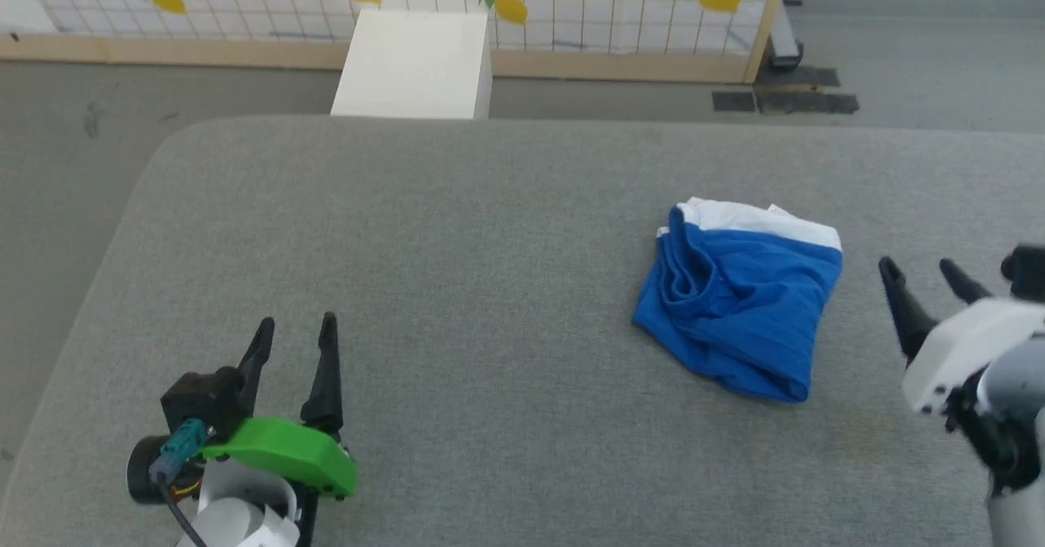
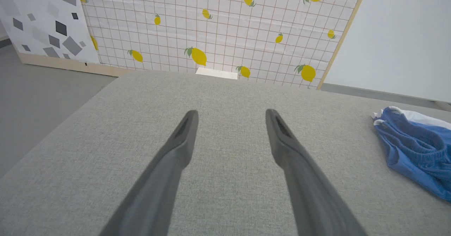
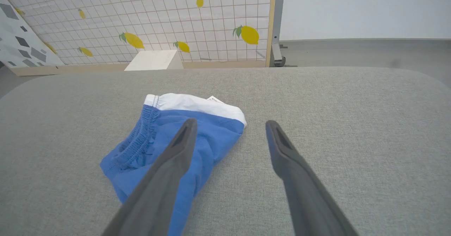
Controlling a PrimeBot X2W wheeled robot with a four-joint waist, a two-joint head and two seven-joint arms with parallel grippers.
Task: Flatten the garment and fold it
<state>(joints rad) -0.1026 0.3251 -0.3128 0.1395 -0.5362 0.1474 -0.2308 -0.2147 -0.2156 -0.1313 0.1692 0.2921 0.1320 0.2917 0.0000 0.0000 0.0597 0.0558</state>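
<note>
Garment [image 1: 739,310], a crumpled heap of royal-blue fabric with a white band along its far edge, lies on the right half of the grey padded bench [image 1: 457,229]. The right tool [image 1: 916,264] is just beside it, fingers spread and holding nothing. The left tool [image 1: 296,320], likewise spread and empty, is well apart at the near left.

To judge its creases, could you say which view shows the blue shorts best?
The head view: the garment lies whole, unobstructed. In the right wrist view a finger crosses it; the left wrist view crops it.
</note>
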